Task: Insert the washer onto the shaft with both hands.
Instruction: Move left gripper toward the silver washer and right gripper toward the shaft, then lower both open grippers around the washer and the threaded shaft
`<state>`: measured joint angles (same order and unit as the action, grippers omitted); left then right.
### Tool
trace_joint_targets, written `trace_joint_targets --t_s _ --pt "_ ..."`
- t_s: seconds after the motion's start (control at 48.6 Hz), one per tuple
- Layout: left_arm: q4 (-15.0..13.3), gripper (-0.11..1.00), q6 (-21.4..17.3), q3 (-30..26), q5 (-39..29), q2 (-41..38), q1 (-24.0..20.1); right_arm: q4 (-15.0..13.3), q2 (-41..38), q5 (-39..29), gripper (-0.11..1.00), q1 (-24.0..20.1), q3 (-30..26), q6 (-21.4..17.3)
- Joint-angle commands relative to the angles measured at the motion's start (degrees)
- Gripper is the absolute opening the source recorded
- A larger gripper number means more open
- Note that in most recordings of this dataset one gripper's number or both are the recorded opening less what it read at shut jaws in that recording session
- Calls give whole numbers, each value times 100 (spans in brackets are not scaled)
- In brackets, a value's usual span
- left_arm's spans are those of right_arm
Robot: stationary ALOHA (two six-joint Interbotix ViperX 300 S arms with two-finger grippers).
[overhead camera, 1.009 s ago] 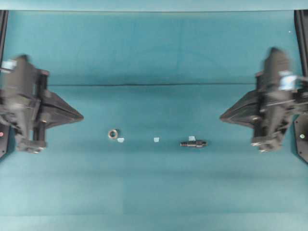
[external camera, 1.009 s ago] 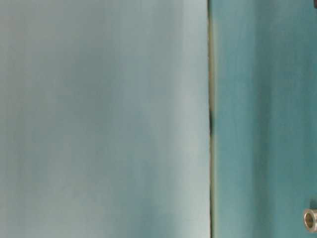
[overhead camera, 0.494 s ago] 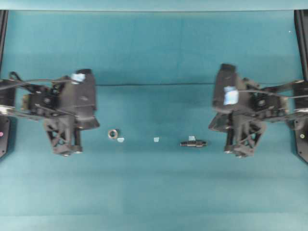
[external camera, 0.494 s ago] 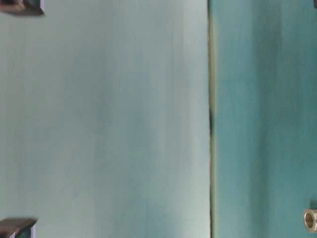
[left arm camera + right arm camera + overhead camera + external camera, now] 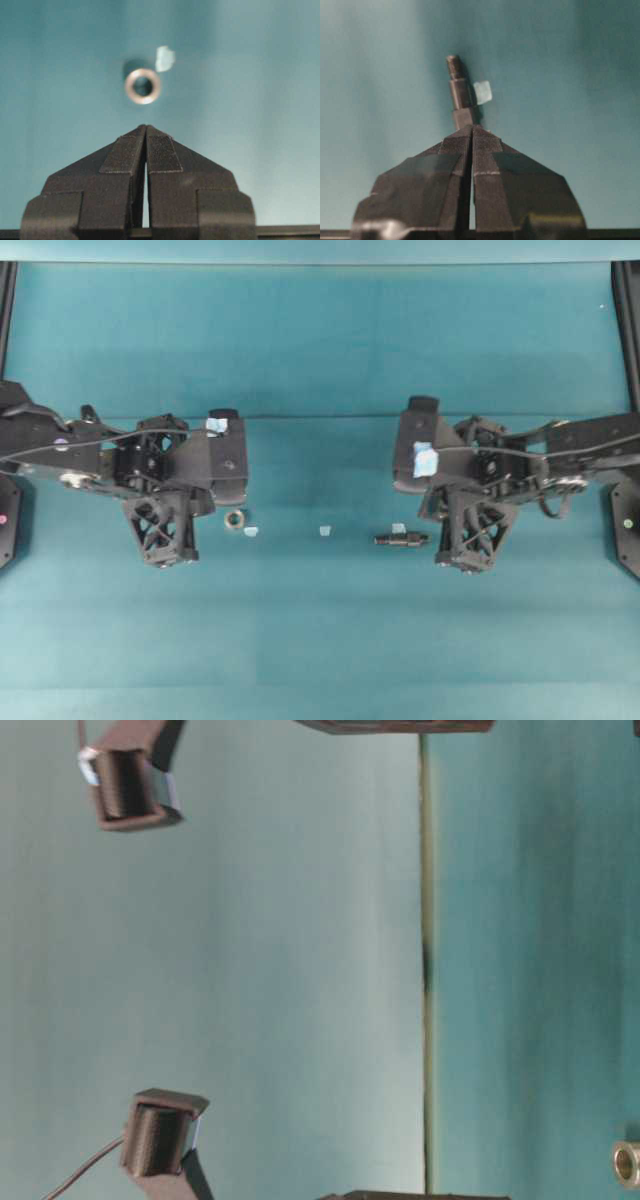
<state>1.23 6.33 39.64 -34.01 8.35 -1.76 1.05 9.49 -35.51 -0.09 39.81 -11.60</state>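
The washer [image 5: 143,86] is seen flat on the teal table [image 5: 320,640], clear of the closed, empty left gripper [image 5: 145,128], while the shaft [image 5: 459,92], its near end hidden behind the closed, empty right gripper [image 5: 472,128], lies beside a tape scrap [image 5: 483,92].

No readable writing in any view

The small blue tape tags [image 5: 424,459] on the arms are blank, and the pale scrap [image 5: 164,58] at about one o'clock from the ring [image 5: 143,86] carries no letters, numbers or brand marks.
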Motion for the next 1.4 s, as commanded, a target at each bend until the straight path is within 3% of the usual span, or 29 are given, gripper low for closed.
trace_joint_targets --t_s 0.0,0.247,0.473,0.576,0.72,0.782,0.865,0.967,1.05,1.379 --pt "35 2 -35 -105 167 0 -26 -18 -44 26 -10 -26 -114 53" --pt "44 2 -123 18 677 -18 -26 -18 -88 422 -9 -44 -114 53" --pt "44 2 -650 0 650 -123 -18 -18 -272 466 -1 -79 -97 62" --pt "35 2 -809 -26 615 -167 -18 -35 -334 466 13 -105 -88 114" --pt "44 4 -914 -26 615 -272 -18 -114 -387 448 50 -158 -53 483" --pt "44 14 -932 -18 606 -334 -26 -193 -404 448 68 -167 -53 686" --pt "44 35 -940 9 606 -396 -26 -255 -422 439 89 -167 -79 896" --pt "44 69 -940 9 510 -510 -26 -281 -466 422 88 -176 -97 993" --pt "44 90 -967 9 527 -536 -26 -281 -501 448 88 -176 -97 993" --pt "35 86 -1230 -9 668 -712 -18 -281 -650 492 88 -167 -97 976"
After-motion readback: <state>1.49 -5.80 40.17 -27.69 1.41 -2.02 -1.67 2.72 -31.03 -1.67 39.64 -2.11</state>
